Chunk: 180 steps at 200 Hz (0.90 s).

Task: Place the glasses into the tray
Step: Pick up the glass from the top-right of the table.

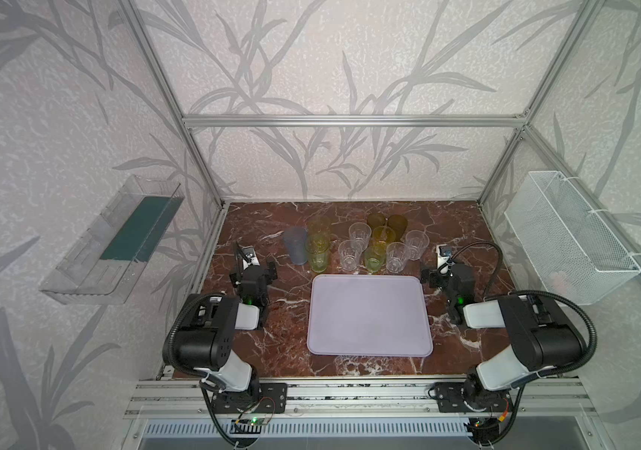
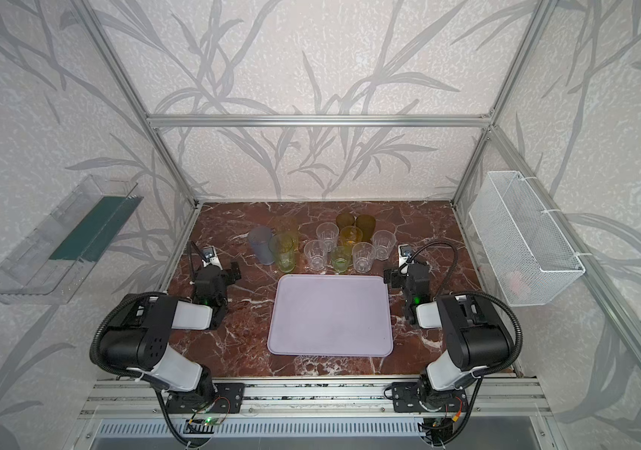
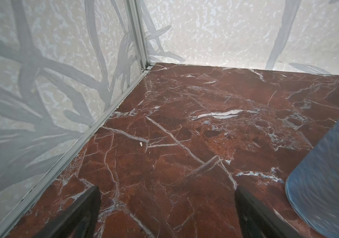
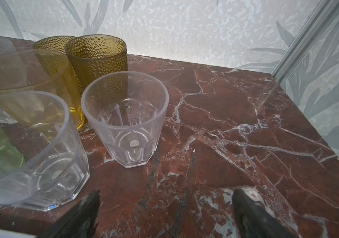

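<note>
1. On the left wall a clear plastic bin is mounted, well apart from the marble table.
2. The left gripper is seen with its jaws spread wide and nothing is held between them. It is placed left of the tray's far corner, near the blue-grey tumbler.
3. The glasses are gathered in one group on the far half of the table, beyond the far edge of the tray. All are standing upright, with the mouth turned up.
4. At the left end of the group the tall blue-grey tumbler is found, and just beside it two tall yellow-green tumblers, one behind the other.
5. Further right four short clear faceted tumblers are set, with a short green tumbler and a short yellow tumbler between them. Two amber tumblers are placed side by side at the back.
6. The tray is laid flat in the middle of the table, between the two arms. Its long axis is directed from left to right.
7. The right gripper is also spread wide and nothing is gripped; it is near the rightmost clear tumblers.
8. On the right wall a white wire basket is hung.
</note>
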Available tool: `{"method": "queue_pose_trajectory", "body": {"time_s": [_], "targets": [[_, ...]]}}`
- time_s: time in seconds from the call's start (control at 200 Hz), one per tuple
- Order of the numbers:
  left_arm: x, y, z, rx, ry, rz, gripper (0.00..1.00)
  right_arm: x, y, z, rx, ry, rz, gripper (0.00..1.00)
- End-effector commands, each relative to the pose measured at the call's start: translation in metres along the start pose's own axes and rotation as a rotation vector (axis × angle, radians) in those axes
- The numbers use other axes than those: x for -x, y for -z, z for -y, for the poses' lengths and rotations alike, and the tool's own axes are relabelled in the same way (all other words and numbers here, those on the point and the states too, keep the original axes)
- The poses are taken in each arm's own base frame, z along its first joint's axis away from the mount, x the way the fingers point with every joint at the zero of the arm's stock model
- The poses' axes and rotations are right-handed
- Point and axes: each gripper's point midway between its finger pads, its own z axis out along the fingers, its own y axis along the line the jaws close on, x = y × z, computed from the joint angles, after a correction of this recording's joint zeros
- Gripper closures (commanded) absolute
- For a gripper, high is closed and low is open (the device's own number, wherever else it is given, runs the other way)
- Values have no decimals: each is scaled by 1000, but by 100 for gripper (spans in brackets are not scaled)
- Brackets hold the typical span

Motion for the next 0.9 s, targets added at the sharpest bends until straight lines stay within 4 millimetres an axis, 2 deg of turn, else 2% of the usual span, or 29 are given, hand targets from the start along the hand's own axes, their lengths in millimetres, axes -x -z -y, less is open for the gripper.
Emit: {"method": "queue_pose_trajectory", "body": {"time_s": [0.0, 0.895], "targets": [[8, -2, 2, -2, 0, 20, 1, 9, -3, 1, -1, -7, 27, 1], [6, -4, 3, -32, 9, 5, 1, 10, -3, 2, 8, -20, 30, 1]]}}
